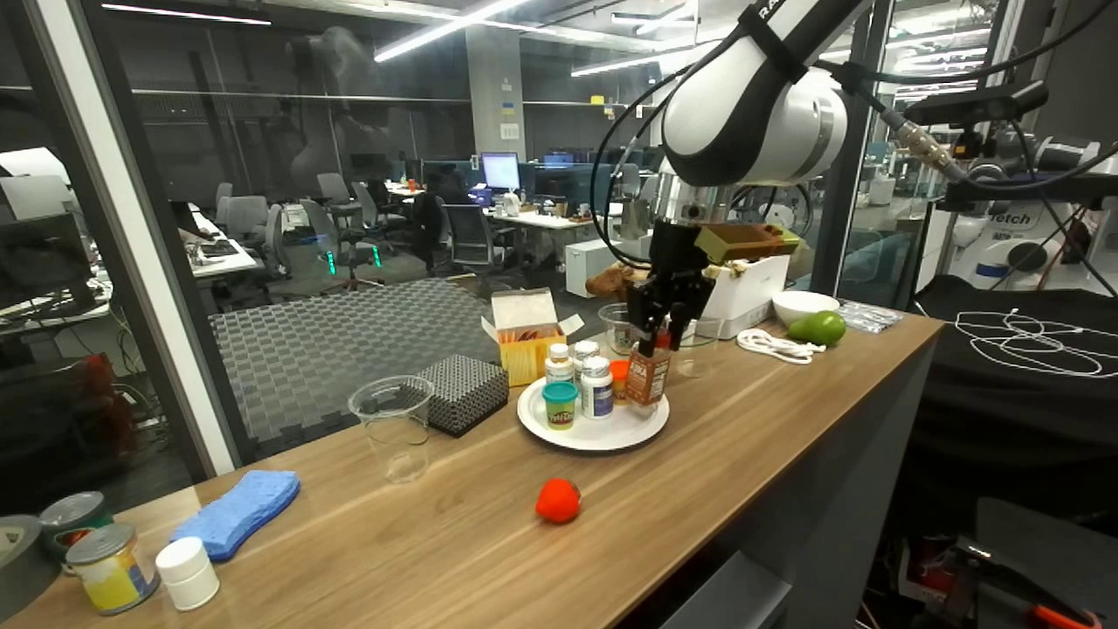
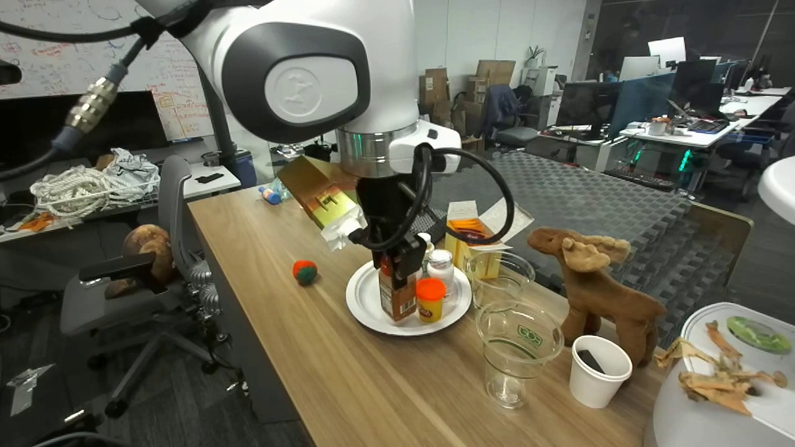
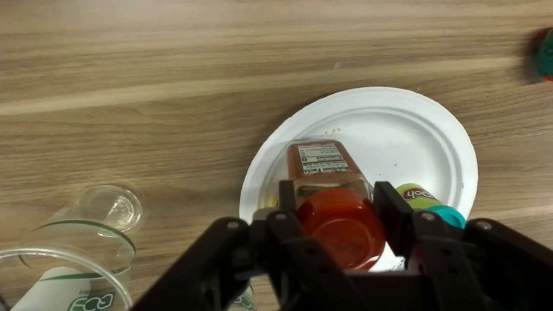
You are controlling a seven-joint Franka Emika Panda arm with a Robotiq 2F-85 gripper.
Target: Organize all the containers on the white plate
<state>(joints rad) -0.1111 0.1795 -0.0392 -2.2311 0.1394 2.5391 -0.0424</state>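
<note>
1. Well to the left of the end effector [image 1: 661, 339] in an exterior view, a white jar [image 1: 187, 573] stands on the counter [image 1: 472, 515] near a blue sponge [image 1: 238, 514].
2. Nearer to it come a clear cup [image 1: 395, 430], a black perforated block [image 1: 458, 393] and a yellow box [image 1: 527, 360].
3. Below it and mostly to its left, a white plate [image 1: 603, 435] bears a teal-lidded pot [image 1: 560, 406], 3 white-capped bottles [image 1: 597, 389] and an orange-lidded pot [image 1: 618, 373].
4. Pinched by its cap in the end effector, a red-capped bottle [image 1: 648, 377] is directly below, over the plate; whether its base touches, I cannot tell.
5. Right of it are a white cord [image 1: 777, 347], a white bowl [image 1: 797, 303] and a green object [image 1: 819, 328].
</note>
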